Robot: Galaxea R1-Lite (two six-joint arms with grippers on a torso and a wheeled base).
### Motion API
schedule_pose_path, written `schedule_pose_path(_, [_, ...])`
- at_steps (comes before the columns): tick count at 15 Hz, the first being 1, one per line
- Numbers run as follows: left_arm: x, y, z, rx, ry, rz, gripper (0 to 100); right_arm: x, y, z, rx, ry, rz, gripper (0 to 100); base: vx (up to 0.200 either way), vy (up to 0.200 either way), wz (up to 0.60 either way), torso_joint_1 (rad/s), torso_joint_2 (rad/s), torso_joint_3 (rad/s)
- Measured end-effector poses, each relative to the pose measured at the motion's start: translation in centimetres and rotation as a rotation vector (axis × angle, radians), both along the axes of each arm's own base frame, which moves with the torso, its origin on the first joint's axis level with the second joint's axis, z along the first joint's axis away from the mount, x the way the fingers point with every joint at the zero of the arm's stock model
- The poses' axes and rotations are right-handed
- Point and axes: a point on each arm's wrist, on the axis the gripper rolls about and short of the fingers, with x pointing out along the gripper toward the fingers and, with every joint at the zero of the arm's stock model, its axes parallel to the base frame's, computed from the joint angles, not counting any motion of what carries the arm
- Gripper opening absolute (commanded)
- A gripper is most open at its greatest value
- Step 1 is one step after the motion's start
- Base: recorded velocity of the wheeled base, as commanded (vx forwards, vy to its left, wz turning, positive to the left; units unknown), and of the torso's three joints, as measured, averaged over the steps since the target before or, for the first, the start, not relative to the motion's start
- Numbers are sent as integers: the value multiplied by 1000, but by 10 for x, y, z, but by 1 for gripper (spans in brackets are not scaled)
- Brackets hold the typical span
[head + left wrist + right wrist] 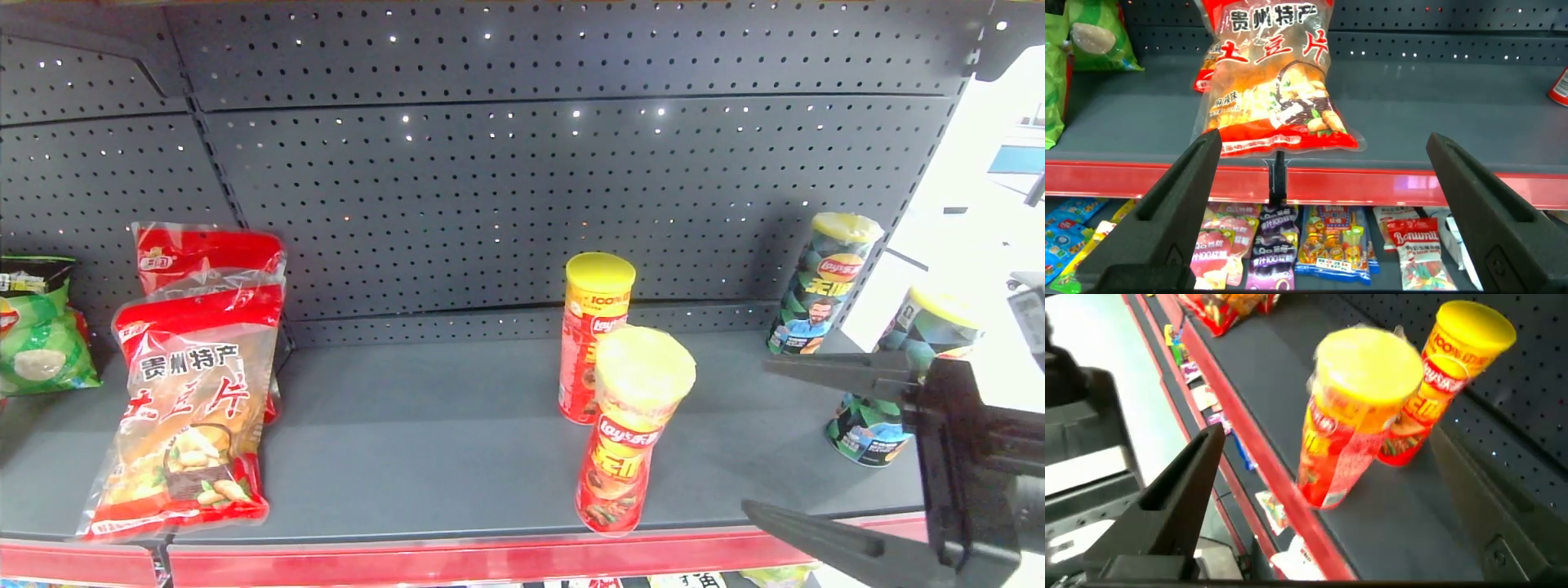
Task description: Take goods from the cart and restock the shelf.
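Observation:
Two red chip cans with yellow lids stand on the grey shelf [424,441]: one at the front edge [633,429], one behind it [594,335]. My right gripper [756,437] is open to the right of the front can, not touching it. In the right wrist view that front can [1360,416] stands ahead between the spread fingers, with the rear can [1445,376] beyond. My left gripper [1324,140] is open and holds nothing, in front of the shelf's red rail [1388,184], facing a red-and-clear snack bag [1270,82].
Two dark green cans [824,286] [898,376] stand at the shelf's right end. Two red snack bags [192,408] and a green bag [37,335] lean at the left. A wide bare stretch lies mid-shelf. Candy packets [1323,245] fill the shelf below.

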Motion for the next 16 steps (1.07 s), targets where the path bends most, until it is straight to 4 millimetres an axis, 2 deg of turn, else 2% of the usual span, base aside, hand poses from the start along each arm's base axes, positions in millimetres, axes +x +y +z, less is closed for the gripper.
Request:
schedule_pose_path(4, [0, 0, 0, 0, 0, 0, 100, 25, 17, -6, -29, 35, -25, 100, 0, 0, 0, 0, 0, 0])
schedule_pose_path(7, [0, 0, 0, 0, 0, 0, 100, 40, 17, -16, -56, 88, -66, 100, 0, 0, 0, 0, 0, 0])
schedule_pose_path(16, [0, 0, 0, 0, 0, 0, 100, 68, 32, -49, -132, 225, -90, 100, 0, 0, 0, 0, 0, 0])
